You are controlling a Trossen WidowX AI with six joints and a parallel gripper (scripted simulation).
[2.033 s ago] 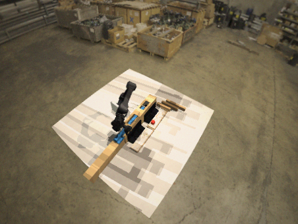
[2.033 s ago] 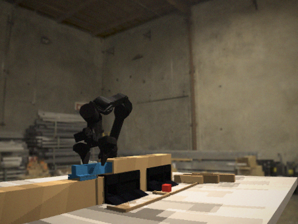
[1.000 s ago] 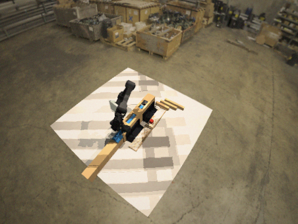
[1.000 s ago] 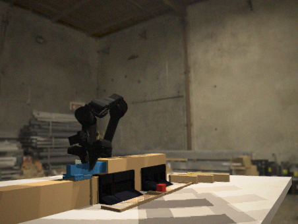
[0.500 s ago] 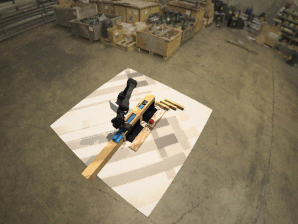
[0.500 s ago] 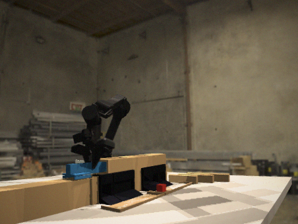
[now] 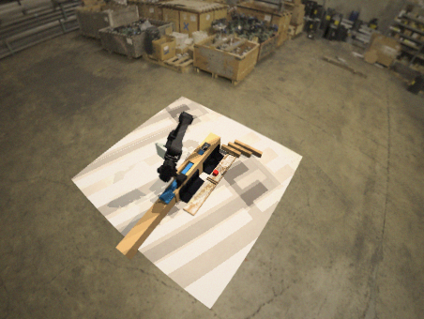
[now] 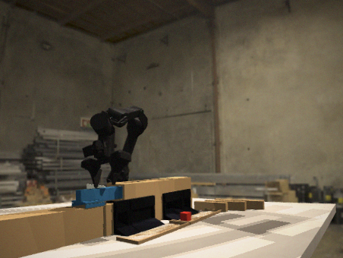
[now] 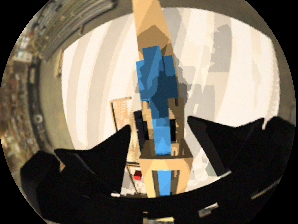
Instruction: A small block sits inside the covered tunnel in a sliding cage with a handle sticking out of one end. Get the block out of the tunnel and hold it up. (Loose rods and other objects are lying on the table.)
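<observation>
The tunnel (image 7: 212, 141) (image 8: 155, 184) (image 9: 166, 163), at the centre of the top view, looked like smooth, matt wood. The handle (image 7: 168, 192) (image 8: 91, 196) (image 9: 157, 75) looked like flat blue plastic. Near the bottom middle of the exterior view, the red cube (image 7: 216, 173) (image 8: 185, 215) seemed matt and smooth. The board (image 7: 200, 197) (image 8: 137, 237) below the tunnel had a rough, blotchy wood look. The arm (image 7: 174, 142) (image 8: 127, 113) appeared dull black.
</observation>
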